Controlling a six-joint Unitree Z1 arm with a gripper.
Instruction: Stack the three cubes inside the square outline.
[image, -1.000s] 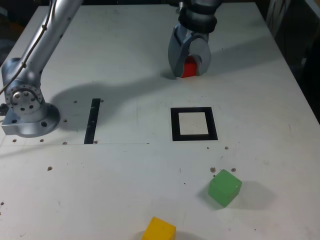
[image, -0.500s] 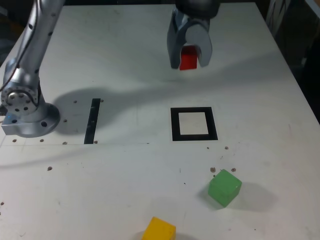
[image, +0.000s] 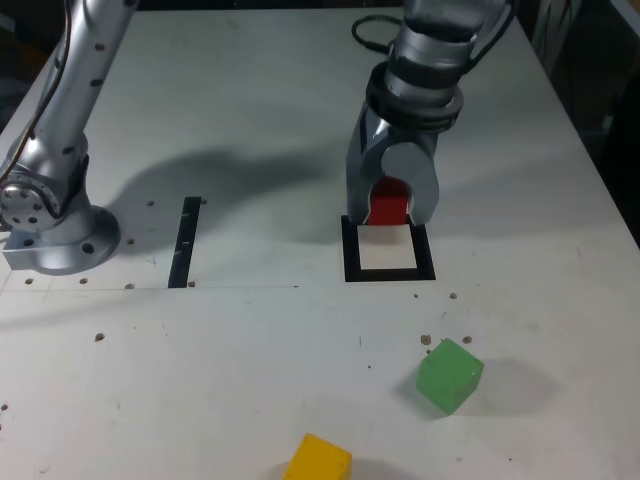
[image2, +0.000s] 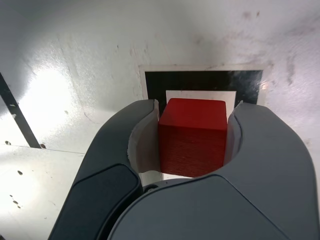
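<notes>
Currently gripping red cube (image: 389, 209) between both jaws of gripper (image: 391, 208), pads flush against two opposite faces per wrist view (image2: 192, 136). Held at the 12 o'clock edge of square outline (image: 349, 250) in the exterior view; contact with the table can't be told. Wrist view shows the black frame (image2: 200, 81) and white centre just beyond the cube. Green cube (image: 449, 374) sitting loose on table (image: 250, 370) at roughly 5 o'clock from the outline, well apart. Yellow cube (image: 318, 460) at 7 o'clock from the outline, cut off by the frame's lower edge. Black strip (image: 185, 241) at 9 o'clock of the outline, near arm base (image: 50, 215).
</notes>
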